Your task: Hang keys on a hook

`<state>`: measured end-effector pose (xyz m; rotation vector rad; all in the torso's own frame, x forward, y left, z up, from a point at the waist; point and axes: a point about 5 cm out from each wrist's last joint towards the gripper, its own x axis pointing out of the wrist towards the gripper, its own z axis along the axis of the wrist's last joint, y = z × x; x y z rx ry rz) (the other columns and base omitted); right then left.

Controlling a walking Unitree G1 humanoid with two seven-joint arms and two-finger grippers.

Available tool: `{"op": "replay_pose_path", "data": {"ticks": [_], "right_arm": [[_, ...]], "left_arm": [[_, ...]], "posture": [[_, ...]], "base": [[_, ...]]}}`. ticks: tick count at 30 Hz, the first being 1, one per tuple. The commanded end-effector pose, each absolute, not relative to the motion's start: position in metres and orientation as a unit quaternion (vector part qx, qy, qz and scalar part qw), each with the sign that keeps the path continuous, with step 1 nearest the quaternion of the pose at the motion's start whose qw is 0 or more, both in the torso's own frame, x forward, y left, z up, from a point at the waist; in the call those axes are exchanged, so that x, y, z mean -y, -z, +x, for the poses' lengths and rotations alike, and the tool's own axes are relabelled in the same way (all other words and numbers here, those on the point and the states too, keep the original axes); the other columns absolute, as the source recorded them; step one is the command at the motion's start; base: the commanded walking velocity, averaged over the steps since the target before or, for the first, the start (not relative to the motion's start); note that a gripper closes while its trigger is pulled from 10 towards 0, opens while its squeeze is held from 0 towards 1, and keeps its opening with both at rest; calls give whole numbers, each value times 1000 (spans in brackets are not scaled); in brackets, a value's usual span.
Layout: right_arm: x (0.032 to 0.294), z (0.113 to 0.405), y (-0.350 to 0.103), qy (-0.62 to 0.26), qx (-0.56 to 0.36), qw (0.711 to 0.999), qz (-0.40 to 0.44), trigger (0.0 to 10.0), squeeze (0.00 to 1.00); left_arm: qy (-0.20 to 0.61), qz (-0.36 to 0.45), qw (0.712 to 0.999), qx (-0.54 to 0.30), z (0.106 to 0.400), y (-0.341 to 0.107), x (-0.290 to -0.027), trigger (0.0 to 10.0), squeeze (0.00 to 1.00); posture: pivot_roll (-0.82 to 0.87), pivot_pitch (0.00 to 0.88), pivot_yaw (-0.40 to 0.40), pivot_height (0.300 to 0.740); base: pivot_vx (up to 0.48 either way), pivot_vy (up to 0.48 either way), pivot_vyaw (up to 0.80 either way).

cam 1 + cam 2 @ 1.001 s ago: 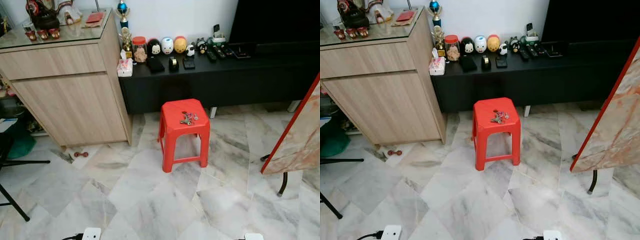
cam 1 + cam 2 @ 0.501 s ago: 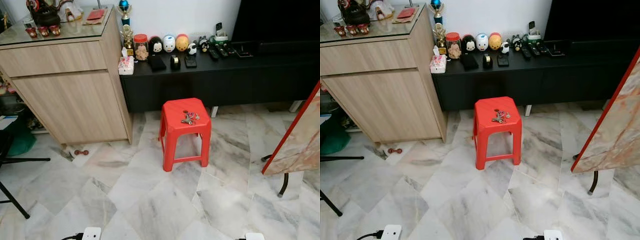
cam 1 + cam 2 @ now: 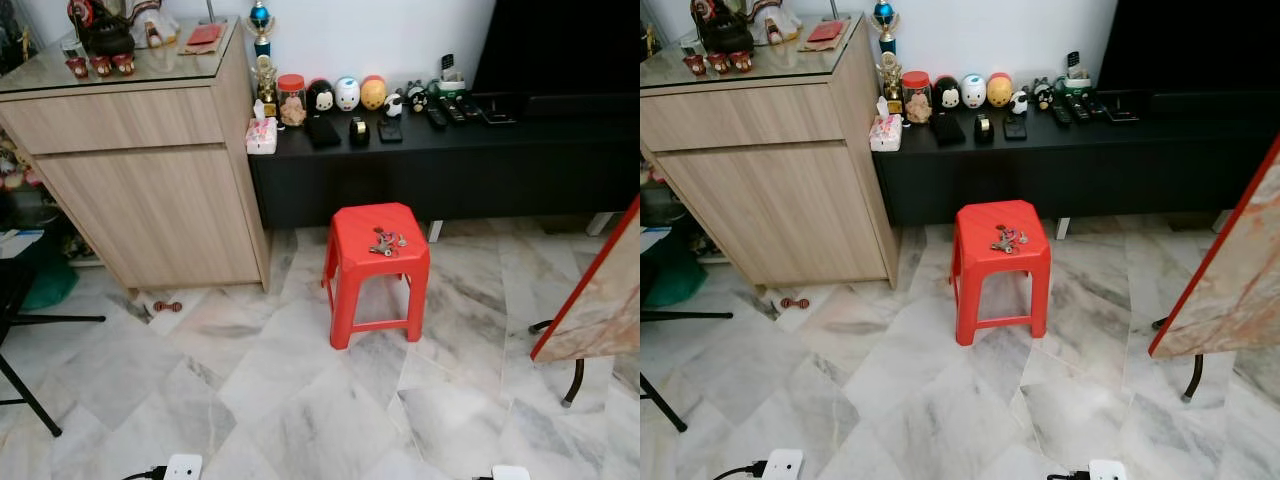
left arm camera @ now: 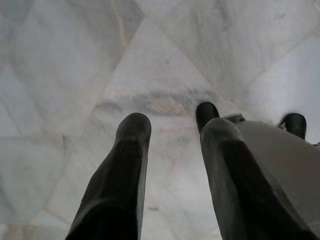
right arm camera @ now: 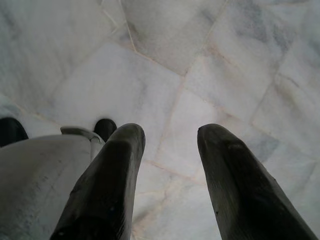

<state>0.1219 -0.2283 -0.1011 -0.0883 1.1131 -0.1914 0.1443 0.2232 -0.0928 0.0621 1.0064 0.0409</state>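
Facing the red plastic stool [image 3: 378,252] at the centre of the frame, I see the bunch of keys [image 3: 386,241] lying loose on its seat, toward the right side. Behind it runs the black TV console [image 3: 470,160], and a wooden cabinet [image 3: 150,170] fills the upper left. My left gripper [image 4: 172,125] and right gripper [image 5: 167,135] both hang over the marble floor [image 3: 300,400] with fingers spread and nothing between them, well apart from the keys. I cannot make out a hook from where I stand, so one risk is lifting the keys with no target found. Another, as I judge it: the bunch is flat and splayed on slick plastic, so a shallow pinch could catch a single key, or push the bunch off the seat edge. The light stool could also shift if I bump it while closing in.
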Motion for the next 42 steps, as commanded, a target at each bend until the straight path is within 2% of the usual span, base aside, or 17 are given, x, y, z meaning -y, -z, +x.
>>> {"op": "replay_pose_path", "data": {"ticks": [1, 18, 30, 42], "right_arm": [[230, 119, 102, 92, -532, 841, -42, 10000, 0], [230, 120, 101, 82, -531, 842, -47, 10000, 0], [230, 119, 101, 80, -531, 842, -48, 10000, 0], [231, 118, 102, 93, -531, 841, -37, 10000, 0]], "left_arm": [[-22, 25, 873, -486, 144, 93, -223, 10000, 0], [-18, 28, 873, -487, 145, 93, -222, 10000, 0], [-17, 28, 873, -487, 144, 93, -222, 10000, 0], [-17, 28, 872, -488, 144, 93, -222, 10000, 0]], "posture": [[-105, 0, 26, 740], [-105, 0, 24, 740], [-104, 0, 23, 740], [-104, 0, 23, 740]], "base": [[289, 0, 0], [307, 0, 0], [312, 0, 437], [312, 0, 0]]}}
